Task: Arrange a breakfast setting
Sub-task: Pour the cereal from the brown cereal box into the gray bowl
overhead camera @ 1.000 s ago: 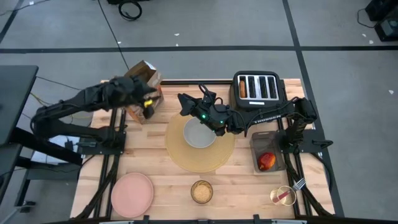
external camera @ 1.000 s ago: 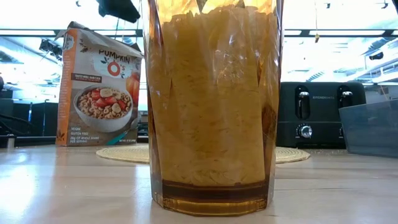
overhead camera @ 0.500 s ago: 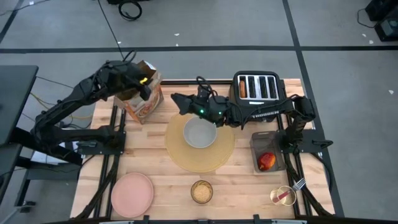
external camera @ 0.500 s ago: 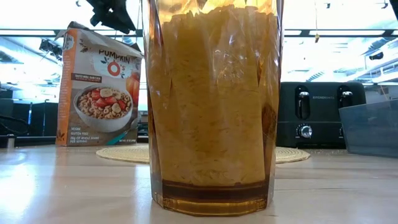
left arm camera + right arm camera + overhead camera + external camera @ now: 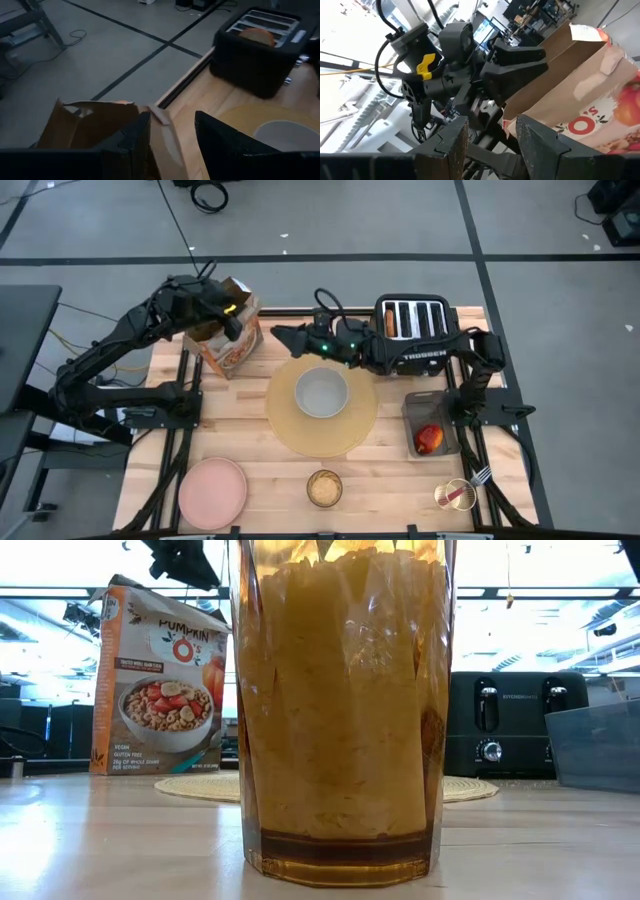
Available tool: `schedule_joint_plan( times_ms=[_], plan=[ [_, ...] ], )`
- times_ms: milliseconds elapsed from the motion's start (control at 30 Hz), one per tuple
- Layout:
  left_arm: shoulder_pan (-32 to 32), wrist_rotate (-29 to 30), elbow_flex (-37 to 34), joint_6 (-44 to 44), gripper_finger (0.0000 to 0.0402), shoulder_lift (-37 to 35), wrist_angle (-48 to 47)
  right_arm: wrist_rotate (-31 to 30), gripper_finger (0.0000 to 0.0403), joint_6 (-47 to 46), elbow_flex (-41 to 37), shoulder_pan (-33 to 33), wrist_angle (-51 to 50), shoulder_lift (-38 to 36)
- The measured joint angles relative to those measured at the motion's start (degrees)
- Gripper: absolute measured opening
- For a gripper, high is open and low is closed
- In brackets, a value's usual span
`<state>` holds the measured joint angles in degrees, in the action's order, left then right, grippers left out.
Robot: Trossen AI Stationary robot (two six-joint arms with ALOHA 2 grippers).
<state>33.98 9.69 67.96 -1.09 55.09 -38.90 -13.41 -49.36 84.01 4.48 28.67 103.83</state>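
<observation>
The grey bowl (image 5: 322, 392) sits on the round tan placemat (image 5: 322, 438) at mid-table. The pink plate (image 5: 213, 490) and the amber glass (image 5: 324, 488) stand near the front edge. The apple (image 5: 429, 439) lies in a grey bin (image 5: 436, 406). The red-handled fork (image 5: 467, 490) lies at the near right corner. My left gripper (image 5: 238, 320) is open just above the cereal box (image 5: 228, 345). In the left wrist view its fingers (image 5: 171, 116) stand on either side of the box's open top edge (image 5: 161, 120). My right gripper (image 5: 280, 335) is open and empty, level between box and toaster.
The black toaster (image 5: 413, 322) with toast in one slot stands at the far right. In the low view the amber glass (image 5: 340, 710) fills the foreground. Bare wood lies between the plate and the placemat.
My left gripper has moved level from the box's near side to its open top, toward the far edge. My right gripper has drawn back from over the bowl toward the far edge and the cereal box, leaving the bowl uncovered on the placemat.
</observation>
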Motion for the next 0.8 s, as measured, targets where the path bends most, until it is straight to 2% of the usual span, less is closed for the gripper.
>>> schedule_joint_plan(
  times_ms=[400,600,800],
  plan=[
    [0.00,-0.19,0.40,8.61,0.0167,0.02,4.41,-0.04,0.0174,0.00,0.02,2.85,3.09,0.00],
    [1.99,-0.19,7.66,9.46,0.0218,0.41,-1.96,-0.07,0.0174,0.00,0.00,3.20,3.93,0.13],
    [6.25,-0.13,14.38,7.05,0.0259,3.98,-17.62,-0.07,0.0174,0.00,0.00,3.20,3.82,0.13]
  ],
)
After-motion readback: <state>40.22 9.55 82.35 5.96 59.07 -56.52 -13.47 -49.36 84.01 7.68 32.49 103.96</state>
